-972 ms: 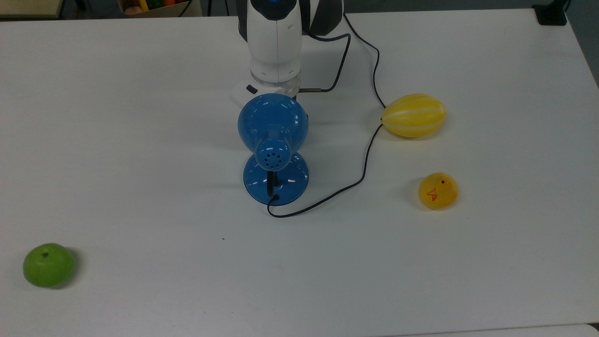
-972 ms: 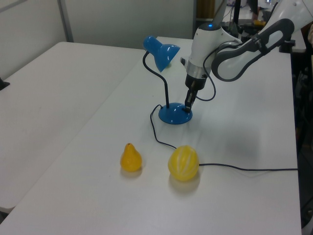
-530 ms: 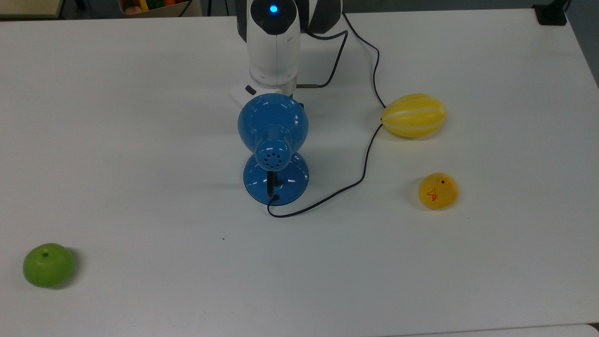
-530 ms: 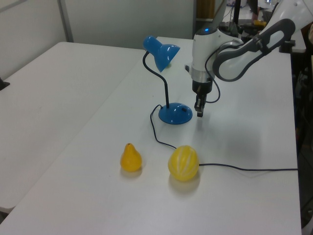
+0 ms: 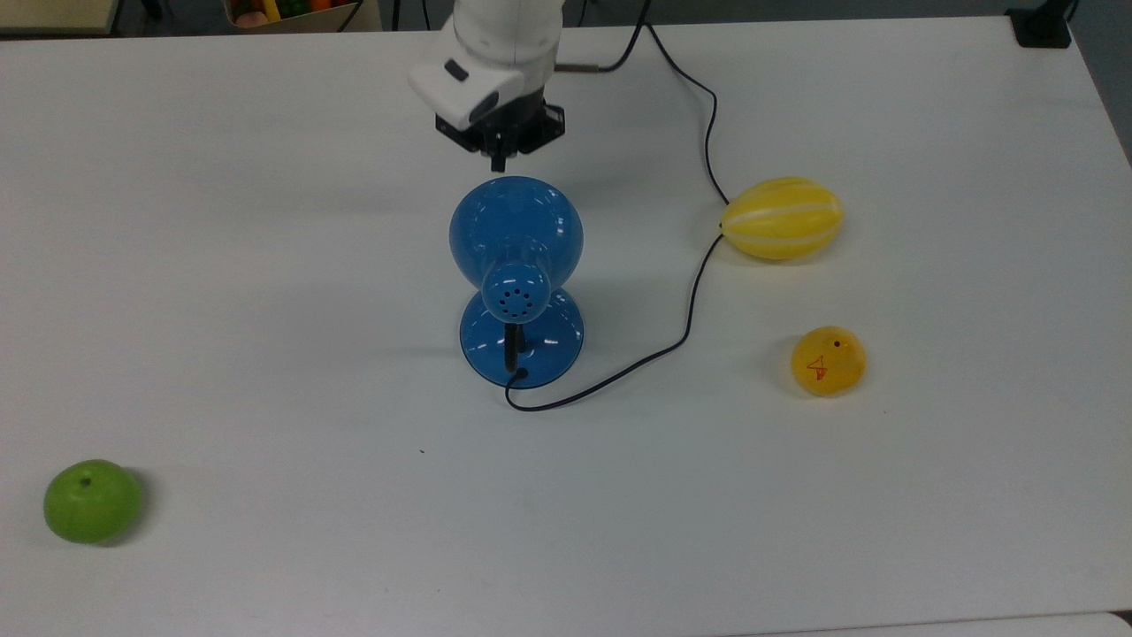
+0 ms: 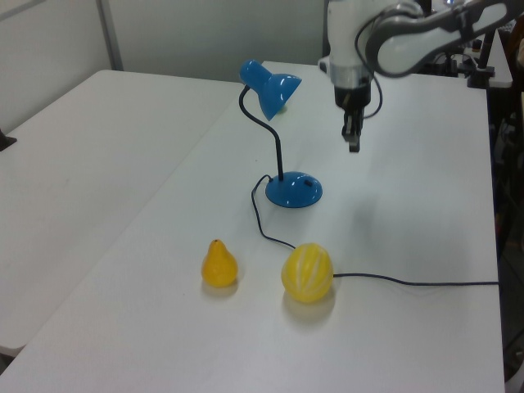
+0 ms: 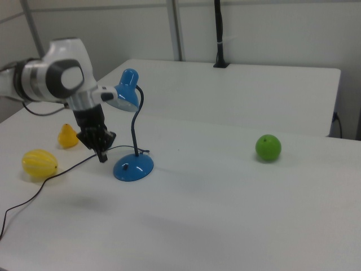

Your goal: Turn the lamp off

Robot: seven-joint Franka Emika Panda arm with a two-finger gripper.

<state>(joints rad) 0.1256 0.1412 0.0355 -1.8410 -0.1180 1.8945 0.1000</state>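
Tool (image 6: 353,146) lifted off lamp (image 6: 284,176) base: one second earlier tip stood on base's right edge in left view; half second earlier just beside base, low over table (image 6: 426,229); now raised well above table, clear of lamp, level with lamp neck. In top view, arm withdrawn toward top edge; tool (image 5: 498,163) now exposed above dome shade, earlier hidden behind it. Fingers close together throughout.
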